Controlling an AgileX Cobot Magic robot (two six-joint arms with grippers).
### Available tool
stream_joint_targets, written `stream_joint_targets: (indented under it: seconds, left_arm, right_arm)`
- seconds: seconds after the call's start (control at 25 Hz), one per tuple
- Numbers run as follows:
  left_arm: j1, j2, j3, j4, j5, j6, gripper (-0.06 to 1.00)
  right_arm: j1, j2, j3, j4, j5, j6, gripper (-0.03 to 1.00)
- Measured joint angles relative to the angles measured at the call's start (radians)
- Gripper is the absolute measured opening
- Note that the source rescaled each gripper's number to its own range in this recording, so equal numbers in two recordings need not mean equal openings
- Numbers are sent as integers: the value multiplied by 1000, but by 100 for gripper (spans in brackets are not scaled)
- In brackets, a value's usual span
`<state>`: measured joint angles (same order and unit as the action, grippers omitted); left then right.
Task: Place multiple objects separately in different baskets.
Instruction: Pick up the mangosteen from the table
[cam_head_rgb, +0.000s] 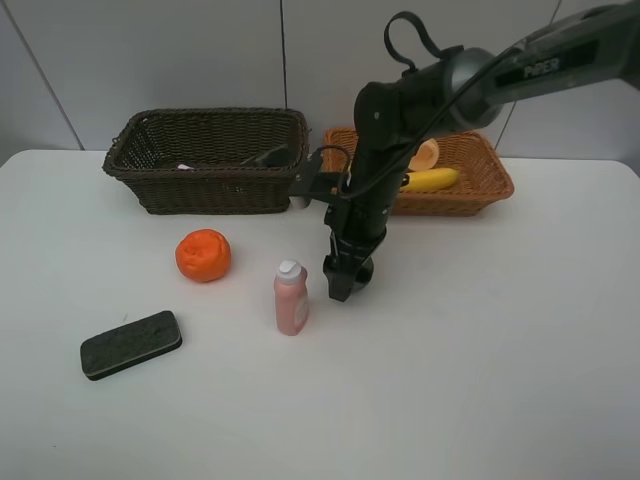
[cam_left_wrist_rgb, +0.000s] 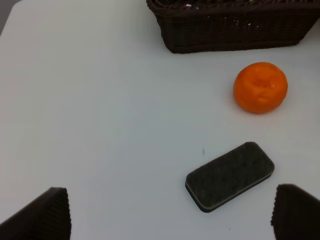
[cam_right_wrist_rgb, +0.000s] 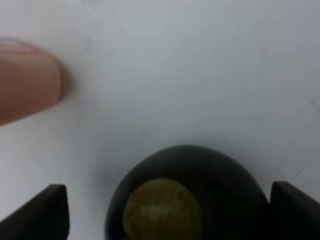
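Four objects lie on the table (cam_head_rgb: 500, 350); my right claw (cam_head_rgb: 347, 279) sits spread around the mangosteen (cam_right_wrist_rgb: 185, 195). Next I'd pinch it shut, then lift toward the tan basket (cam_head_rgb: 493, 187).

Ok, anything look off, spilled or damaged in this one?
Only the orange stands out: its skin is dented and wrinkled. The pink bottle stands upright, and nothing looks spilled.

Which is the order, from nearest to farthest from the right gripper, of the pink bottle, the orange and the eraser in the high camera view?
1. The pink bottle, standing just to the left of the right gripper in this view.
2. The orange, farther left, in front of the dark basket.
3. The eraser, farthest, far left and toward the front.
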<state>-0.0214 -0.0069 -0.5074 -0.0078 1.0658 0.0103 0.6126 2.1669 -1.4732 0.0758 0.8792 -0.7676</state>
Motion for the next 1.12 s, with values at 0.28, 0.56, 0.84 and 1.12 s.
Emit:
stream_joint_targets:
  seconds: [0.28, 0.56, 0.84, 1.12]
  left_arm:
    - [0, 0, 0, 0, 0, 0, 100]
    - [0, 0, 0, 0, 0, 0, 100]
    - [0, 0, 0, 0, 0, 0, 100]
    - [0, 0, 0, 0, 0, 0, 100]
  right_arm:
    - [0, 6, 0, -7, -13, -2, 100]
    - [0, 6, 0, -11, -7, -2, 75]
    - [0, 6, 0, -11, -6, -2, 75]
    - [0, -36, -5, -38, 18, 9, 75]
